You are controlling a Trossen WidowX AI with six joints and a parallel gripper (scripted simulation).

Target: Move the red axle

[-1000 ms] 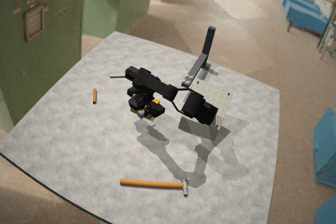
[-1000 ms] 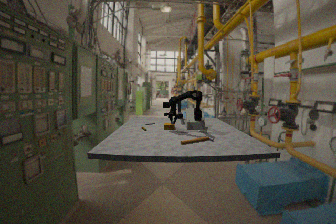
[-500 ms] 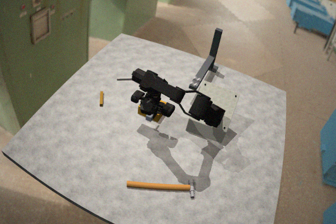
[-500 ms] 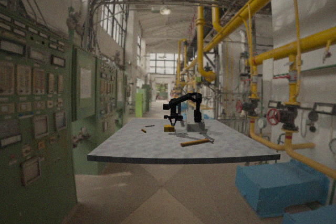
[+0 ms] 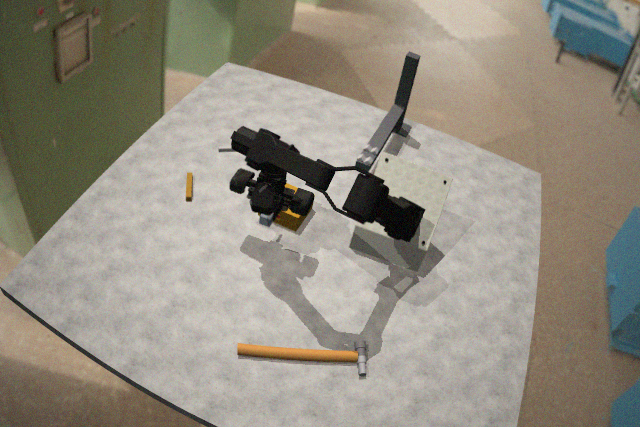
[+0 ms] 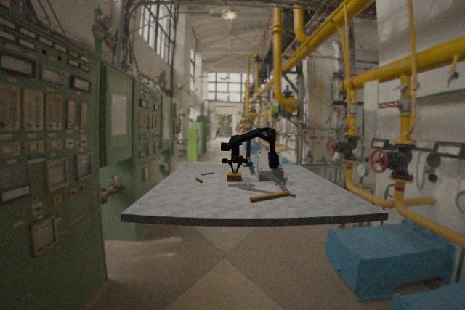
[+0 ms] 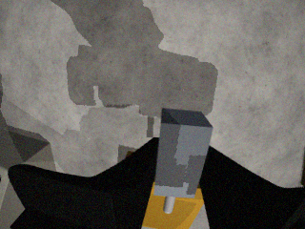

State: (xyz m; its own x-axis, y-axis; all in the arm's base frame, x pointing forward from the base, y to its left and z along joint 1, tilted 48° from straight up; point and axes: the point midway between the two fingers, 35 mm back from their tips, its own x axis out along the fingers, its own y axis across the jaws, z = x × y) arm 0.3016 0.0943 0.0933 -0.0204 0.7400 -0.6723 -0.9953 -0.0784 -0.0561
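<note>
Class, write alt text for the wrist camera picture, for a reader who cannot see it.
A gray rectangular block is held between the dark fingers of the gripper, with a short pale pin jutting from its lower end above a yellow block. Broad shadows fall across the mottled gray tabletop.
</note>
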